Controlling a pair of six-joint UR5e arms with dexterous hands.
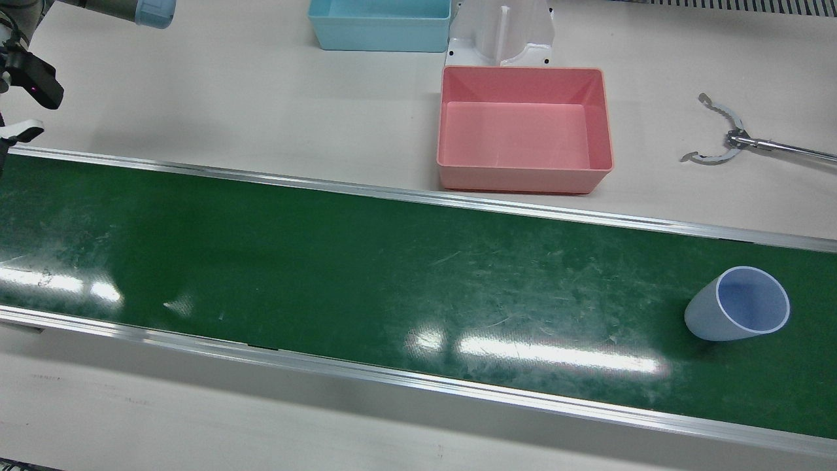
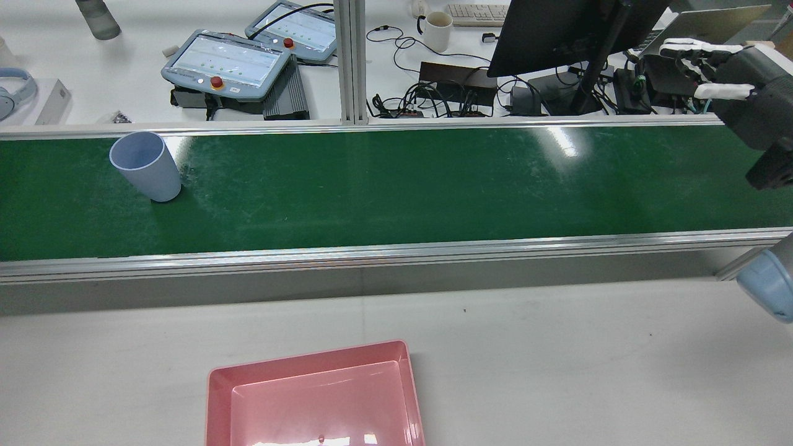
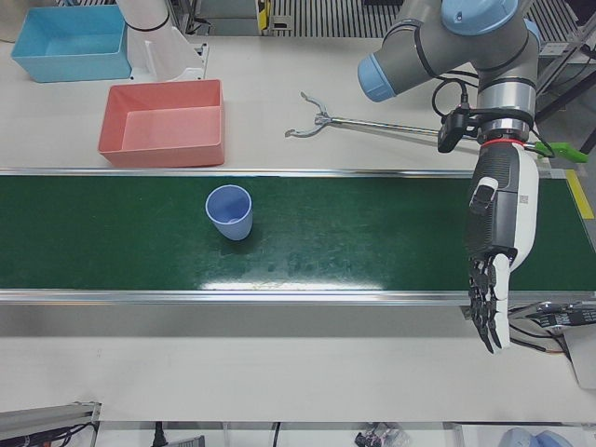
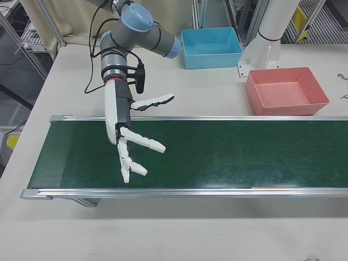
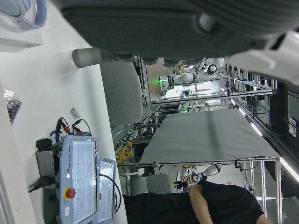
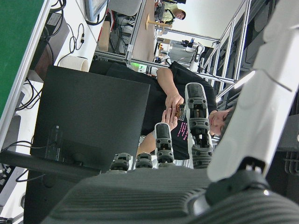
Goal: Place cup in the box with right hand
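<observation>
Blue cup [image 3: 229, 211] upright on green belt [image 3: 354, 233], well apart from right hand [image 4: 128, 136], fingers [image 4: 142, 142] spread wide, empty; pink box [image 3: 164, 124] on counter [image 3: 279, 84] behind.

Right hand [image 4: 130, 142] splayed, empty; left hand [image 3: 496, 251] hanging, fingers straight, empty

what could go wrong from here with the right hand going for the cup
1. The cup stands upright on the green belt, on the left arm's half, far from the open right hand; a long sideways reach could knock it over.
2. The left hand hangs over the same belt, so the arms may crowd each other.
3. The pink box sits off the belt; a low carry could clip its rim.
</observation>
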